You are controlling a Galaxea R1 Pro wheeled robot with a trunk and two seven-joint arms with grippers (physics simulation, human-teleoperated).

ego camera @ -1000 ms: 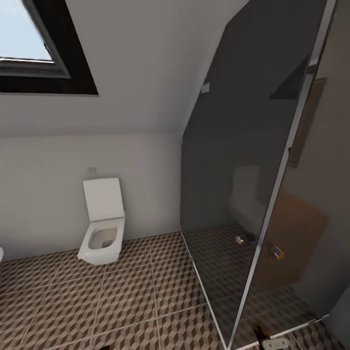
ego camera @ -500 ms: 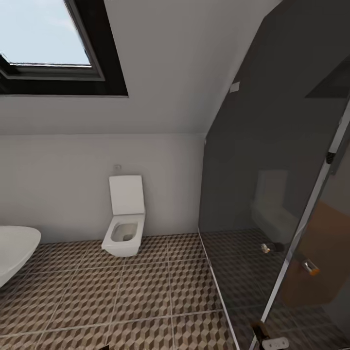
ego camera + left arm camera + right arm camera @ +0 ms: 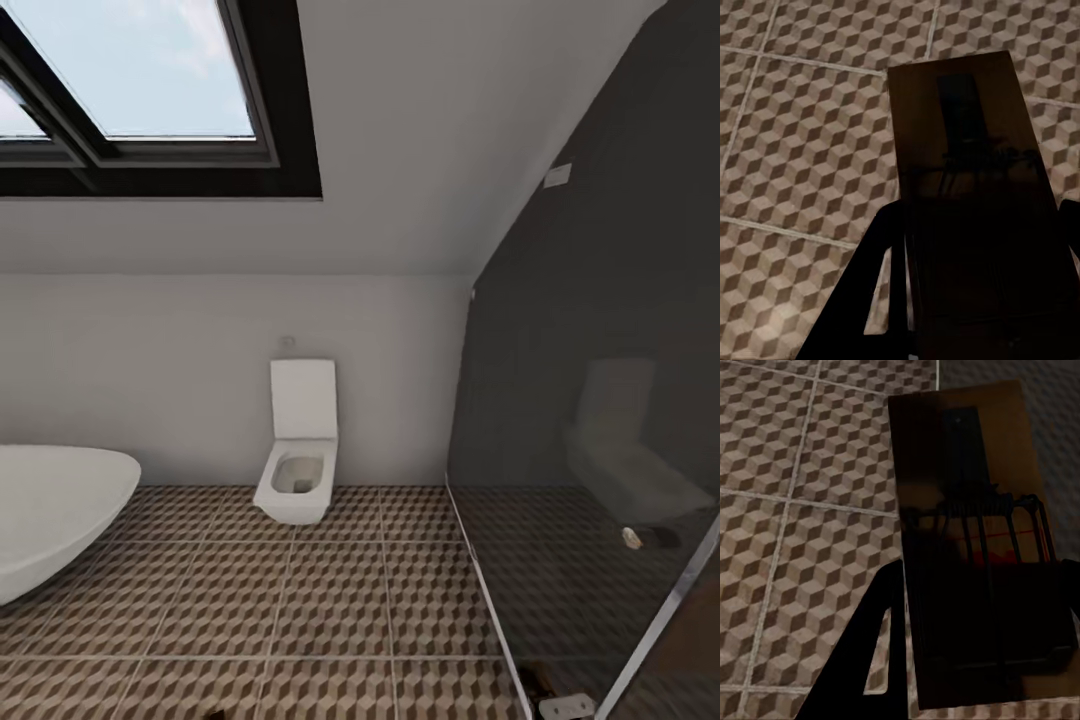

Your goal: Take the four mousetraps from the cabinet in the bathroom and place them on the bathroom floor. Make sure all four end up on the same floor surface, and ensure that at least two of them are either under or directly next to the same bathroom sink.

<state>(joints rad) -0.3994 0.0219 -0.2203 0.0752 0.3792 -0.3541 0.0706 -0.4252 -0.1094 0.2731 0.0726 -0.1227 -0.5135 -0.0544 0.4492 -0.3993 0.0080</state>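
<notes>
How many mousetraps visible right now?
2. One mousetrap is held between the left gripper fingers; the other is in the right gripper. Both hang above the tiled bathroom floor. The other two may be elsewhere.

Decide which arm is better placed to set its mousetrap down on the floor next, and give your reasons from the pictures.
Neither, really. The left gripper holds a mousetrap over the tiled floor, and the right gripper holds its mousetrap the same way. No sink is in sight, so the pictures favour neither side.

L gripper & R gripper: jaws clamped, each w/ load.
</notes>
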